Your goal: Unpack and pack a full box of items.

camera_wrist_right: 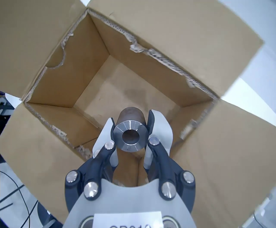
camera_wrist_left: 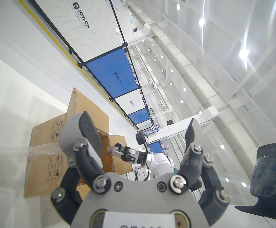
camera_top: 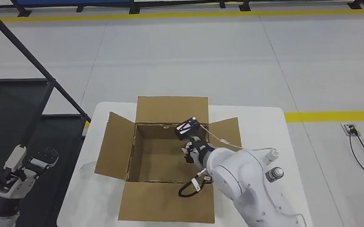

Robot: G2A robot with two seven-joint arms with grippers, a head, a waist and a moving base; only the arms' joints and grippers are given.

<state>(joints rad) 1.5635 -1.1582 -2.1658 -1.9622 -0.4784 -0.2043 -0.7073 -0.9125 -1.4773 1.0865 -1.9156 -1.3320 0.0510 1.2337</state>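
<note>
Clasping cylinder (camera_wrist_right: 130,135), right gripper (camera_wrist_right: 131,120) over box (camera_wrist_right: 71,71)

Items counted: one cardboard box (camera_top: 167,217) with four flaps (camera_top: 171,108), all folded outward. One metal cylinder (camera_wrist_right: 130,126) in the right gripper, with one bore through its end face. One white table (camera_top: 261,123). Two robot arms, each ending in one gripper: the left gripper (camera_wrist_left: 138,117) and the right gripper (camera_wrist_right: 131,116). Each gripper has two fingers.

We see a white desk (camera_top: 261,127), yellow floor tape (camera_top: 333,115), and a floor socket (camera_top: 350,129) with black cables (camera_top: 361,156).
</note>
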